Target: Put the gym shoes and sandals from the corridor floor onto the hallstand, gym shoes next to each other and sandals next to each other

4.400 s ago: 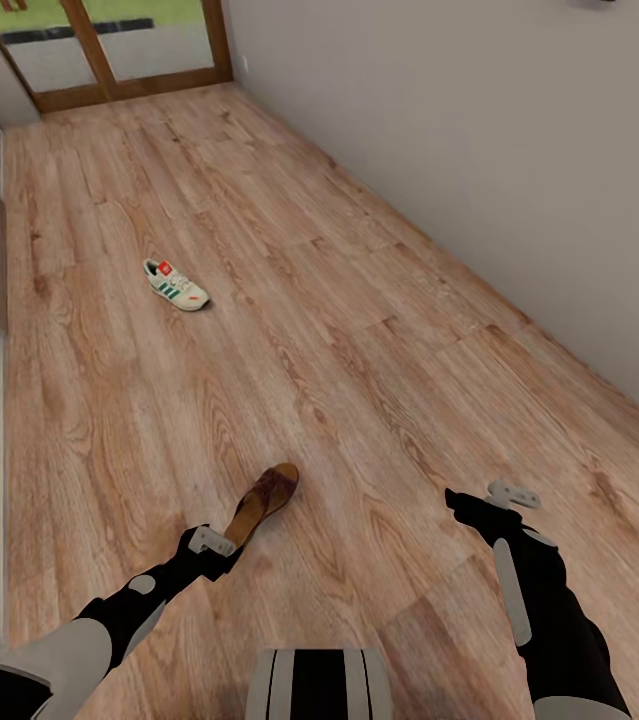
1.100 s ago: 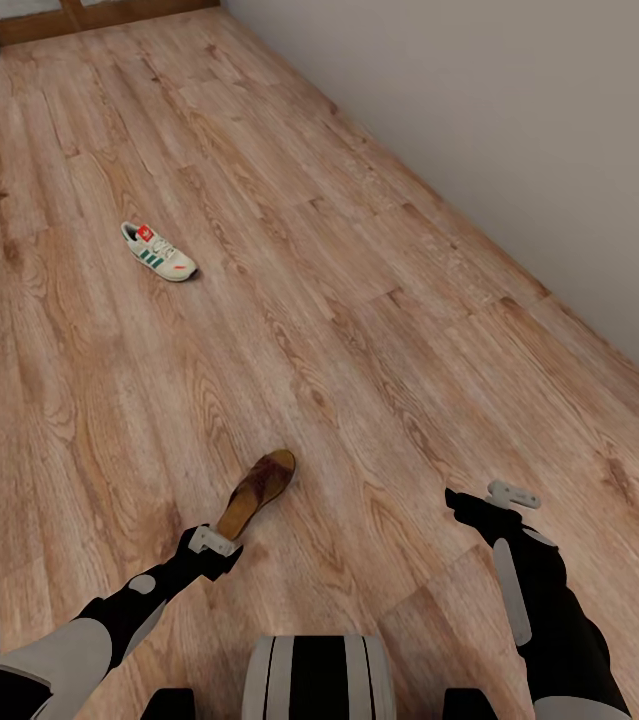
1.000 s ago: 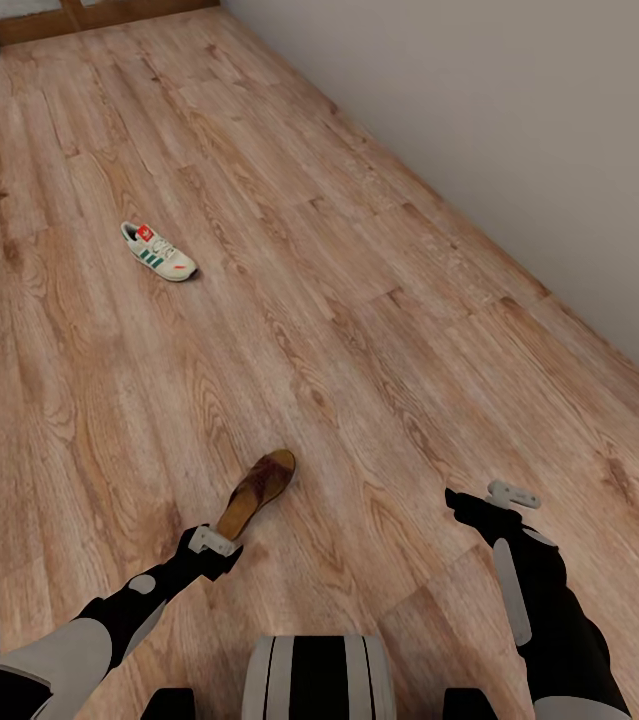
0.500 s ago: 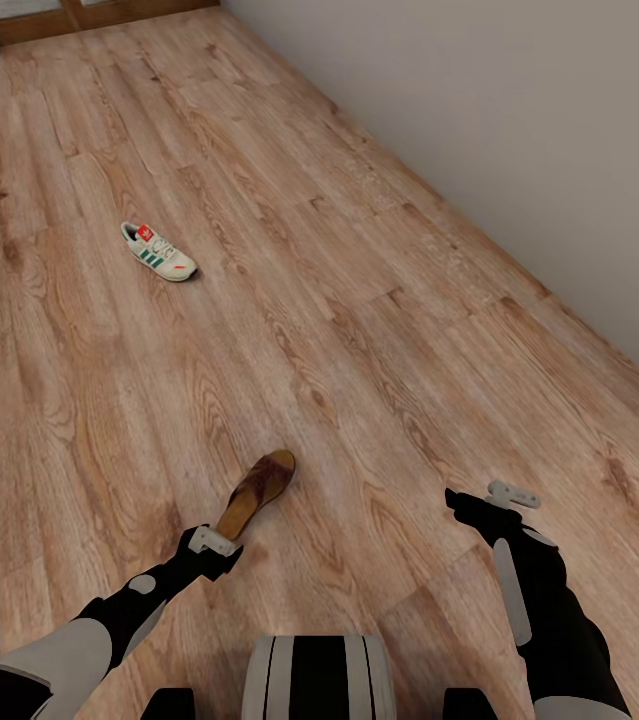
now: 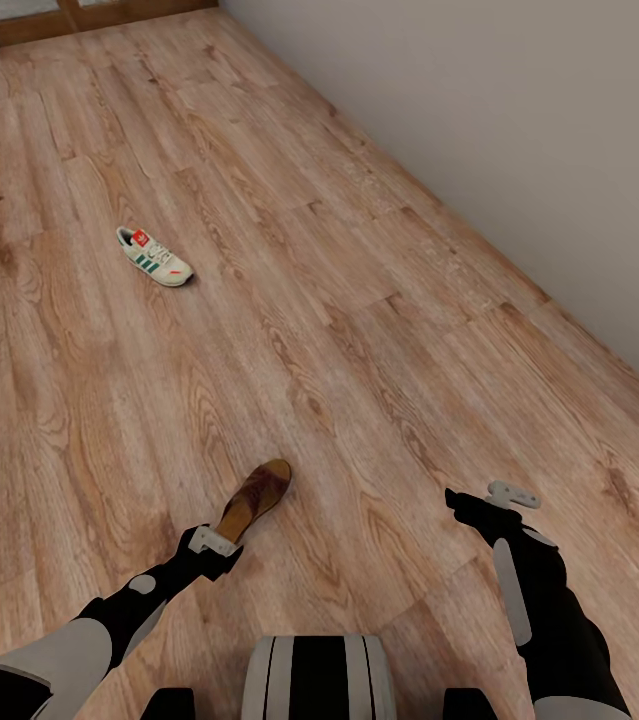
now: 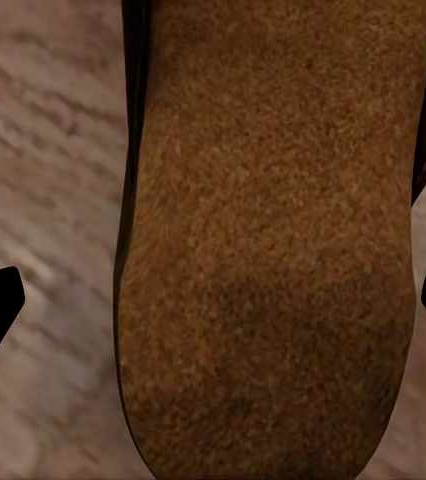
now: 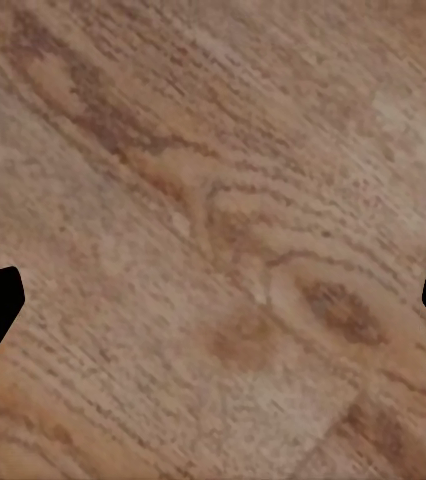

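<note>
Here, the left gripper hangs wide open over a sandal on the corridor floor, needing to descend and close, while the right gripper is spread empty.

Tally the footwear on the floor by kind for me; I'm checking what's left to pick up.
Gym shoes: 1, the white gym shoe lying farther up the corridor floor.
Sandals: 1, the brown sandal just ahead of the left gripper.
Total: 2 pieces of footwear in view.

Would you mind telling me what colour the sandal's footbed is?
The sandal has a tan, suede-like brown footbed, clearest in the left wrist view.
</note>
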Robot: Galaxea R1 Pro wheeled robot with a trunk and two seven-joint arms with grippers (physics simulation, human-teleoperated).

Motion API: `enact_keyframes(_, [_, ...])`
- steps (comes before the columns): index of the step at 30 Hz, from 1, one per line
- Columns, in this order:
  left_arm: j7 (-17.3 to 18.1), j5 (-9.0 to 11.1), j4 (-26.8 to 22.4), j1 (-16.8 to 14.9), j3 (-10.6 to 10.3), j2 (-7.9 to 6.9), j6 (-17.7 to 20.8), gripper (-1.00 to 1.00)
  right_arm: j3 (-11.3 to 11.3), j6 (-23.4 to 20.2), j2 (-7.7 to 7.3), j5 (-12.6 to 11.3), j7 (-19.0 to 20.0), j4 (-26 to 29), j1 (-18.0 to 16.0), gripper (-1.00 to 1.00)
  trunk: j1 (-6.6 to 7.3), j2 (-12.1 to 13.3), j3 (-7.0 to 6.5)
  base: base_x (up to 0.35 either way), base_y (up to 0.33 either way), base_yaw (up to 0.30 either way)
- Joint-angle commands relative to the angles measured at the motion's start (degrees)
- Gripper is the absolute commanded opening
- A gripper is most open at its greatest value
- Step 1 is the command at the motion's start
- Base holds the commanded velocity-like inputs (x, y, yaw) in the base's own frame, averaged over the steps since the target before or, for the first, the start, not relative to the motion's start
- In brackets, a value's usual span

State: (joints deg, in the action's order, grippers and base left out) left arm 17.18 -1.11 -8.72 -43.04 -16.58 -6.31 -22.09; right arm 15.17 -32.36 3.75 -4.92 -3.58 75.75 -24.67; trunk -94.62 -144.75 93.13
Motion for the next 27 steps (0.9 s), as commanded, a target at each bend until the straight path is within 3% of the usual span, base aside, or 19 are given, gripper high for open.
enact_keyframes(1, [0.04, -0.12, 0.02, -0.02, -0.12, -0.02, -0.23, 1.0, 0.04, -0.24, 0.03, -0.53, -0.38, 0.07, -0.02, 1.0, 0.01, -0.01, 0.03, 0.004, -0.002, 0.0])
enact_keyframes(9, [0.04, -0.12, 0.02, -0.02, -0.1, -0.02, -0.24, 1.0, 0.04, -0.24, 0.03, -0.53, -0.38, 0.1, -0.02, 1.0, -0.07, -0.05, 0.9, 0.001, 0.0, 0.0])
enact_keyframes(27, [0.04, -0.12, 0.02, -0.02, -0.1, -0.02, -0.24, 1.0, 0.04, -0.24, 0.03, -0.53, -0.38, 0.1, -0.02, 1.0, -0.07, -0.05, 0.99, 0.0, 0.0, 0.0])
